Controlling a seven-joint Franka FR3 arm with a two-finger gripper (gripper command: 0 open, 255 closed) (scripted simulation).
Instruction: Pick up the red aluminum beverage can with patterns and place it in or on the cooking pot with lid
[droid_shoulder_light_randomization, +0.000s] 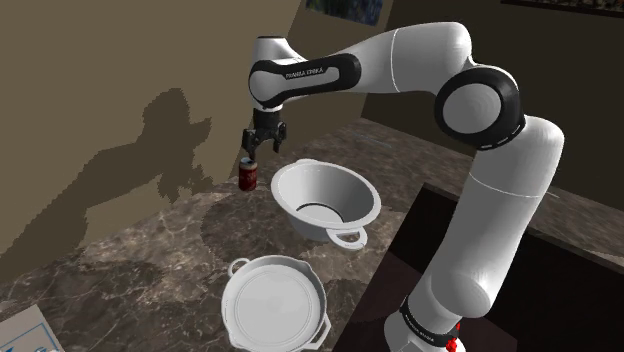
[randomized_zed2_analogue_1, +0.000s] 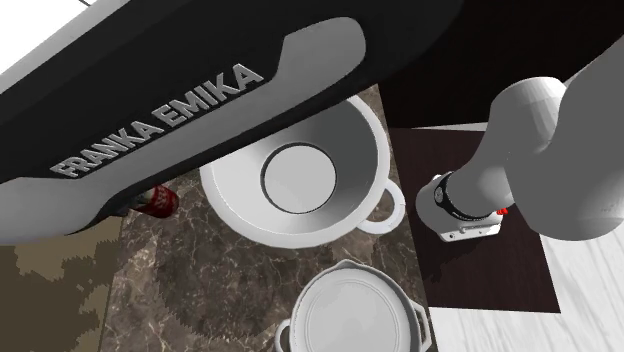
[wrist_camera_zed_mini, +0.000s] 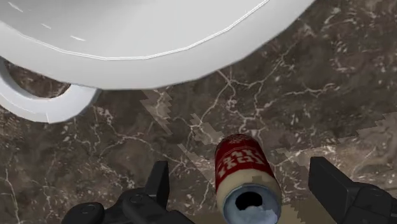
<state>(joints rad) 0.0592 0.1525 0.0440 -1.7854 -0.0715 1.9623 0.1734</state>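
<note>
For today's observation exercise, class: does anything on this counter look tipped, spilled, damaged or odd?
Nothing stands out. The can stands upright on the counter below the open pincer; the bowl and lidded pot sit upright, and nothing is spilled.

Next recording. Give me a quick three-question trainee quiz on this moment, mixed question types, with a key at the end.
1. Short answer: is the can upright or lying on its side?
2. Multiple choice: the gripper is A) shut on the can, B) open above the can, C) shut on nothing.
3. True or false: the can stands on the counter, not on the lidded pot.

Key: 1 upright; 2 B; 3 true.
</note>
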